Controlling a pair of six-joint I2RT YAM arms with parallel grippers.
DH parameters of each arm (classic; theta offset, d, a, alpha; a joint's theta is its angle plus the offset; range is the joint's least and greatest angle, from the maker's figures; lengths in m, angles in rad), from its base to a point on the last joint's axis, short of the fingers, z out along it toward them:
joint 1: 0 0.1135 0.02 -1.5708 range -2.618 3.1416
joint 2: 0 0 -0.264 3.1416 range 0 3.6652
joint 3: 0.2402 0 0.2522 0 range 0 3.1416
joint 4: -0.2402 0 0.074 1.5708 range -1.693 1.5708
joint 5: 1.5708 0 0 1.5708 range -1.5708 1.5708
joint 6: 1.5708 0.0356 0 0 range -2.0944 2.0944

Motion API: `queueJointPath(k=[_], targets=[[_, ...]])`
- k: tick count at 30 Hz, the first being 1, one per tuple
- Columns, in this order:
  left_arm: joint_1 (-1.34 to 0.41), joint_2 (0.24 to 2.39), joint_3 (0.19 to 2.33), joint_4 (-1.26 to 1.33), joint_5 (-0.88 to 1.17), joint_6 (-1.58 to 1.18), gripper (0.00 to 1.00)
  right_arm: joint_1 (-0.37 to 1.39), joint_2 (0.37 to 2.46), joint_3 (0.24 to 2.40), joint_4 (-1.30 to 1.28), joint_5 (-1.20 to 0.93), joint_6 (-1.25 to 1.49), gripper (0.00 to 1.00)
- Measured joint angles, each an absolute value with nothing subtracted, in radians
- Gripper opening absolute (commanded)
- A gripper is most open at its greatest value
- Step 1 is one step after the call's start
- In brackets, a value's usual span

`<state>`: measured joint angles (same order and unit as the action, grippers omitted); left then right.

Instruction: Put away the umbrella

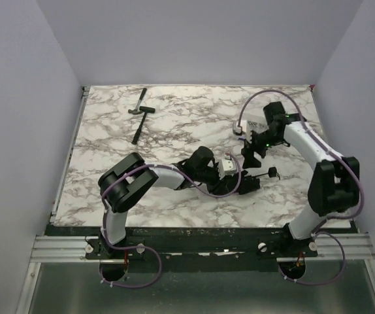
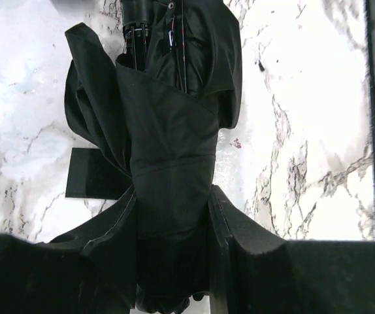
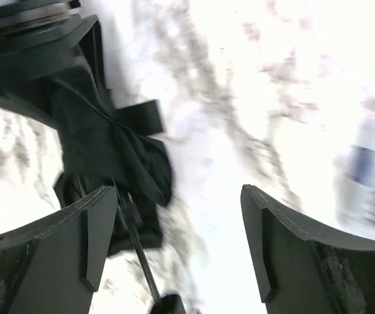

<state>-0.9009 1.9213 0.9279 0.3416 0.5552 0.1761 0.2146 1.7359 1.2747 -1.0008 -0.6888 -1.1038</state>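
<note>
Roughly crosswise, the umbrella [image 2: 168, 150] lies with handle [image 1: 272, 172] pointing right

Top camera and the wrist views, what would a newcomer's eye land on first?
The black umbrella, a crumpled dark bundle lying mid-way across the white marble table, clamped between the left arm's fingers. Next, the right arm's fingers, spread wide with nothing between them, close to the umbrella. Far off near the table's back left lies a small hammer.

Marble table [image 1: 187, 108]: hammer [image 1: 138, 124] far left, umbrella [image 2: 168, 163] centre.
</note>
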Motion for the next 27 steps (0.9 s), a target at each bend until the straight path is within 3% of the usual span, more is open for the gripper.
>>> queueJointPath(k=[1,4,10,20,22,25,27], targets=[[-0.883,1.933,0.93,0.356,0.59,0.142,0.08,0.191,1.685,1.279,-0.976,-0.688,-1.12,0.84],[-0.838,1.974,0.963,0.359,0.687,0.058,0.09,0.161,1.505,1.257,-0.925,-0.697,-1.204,0.99],[-0.786,2.06,1.087,0.253,0.838,-0.04,0.09,0.183,1.188,0.978,-0.907,-0.814,-1.5,1.0],[-0.772,2.101,1.164,0.168,0.891,-0.094,0.09,0.278,1.219,0.629,-0.609,-0.745,-1.565,0.98],[-0.772,2.106,1.175,0.157,0.895,-0.104,0.11,0.296,1.236,0.599,-0.525,-0.714,-1.56,0.87],[-0.772,2.109,1.187,0.142,0.896,-0.123,0.22,0.319,1.271,0.557,-0.393,-0.649,-1.564,0.47],[-0.772,2.1,1.19,0.141,0.897,-0.142,0.35,0.336,1.309,0.562,-0.334,-0.605,-1.561,0.32]])
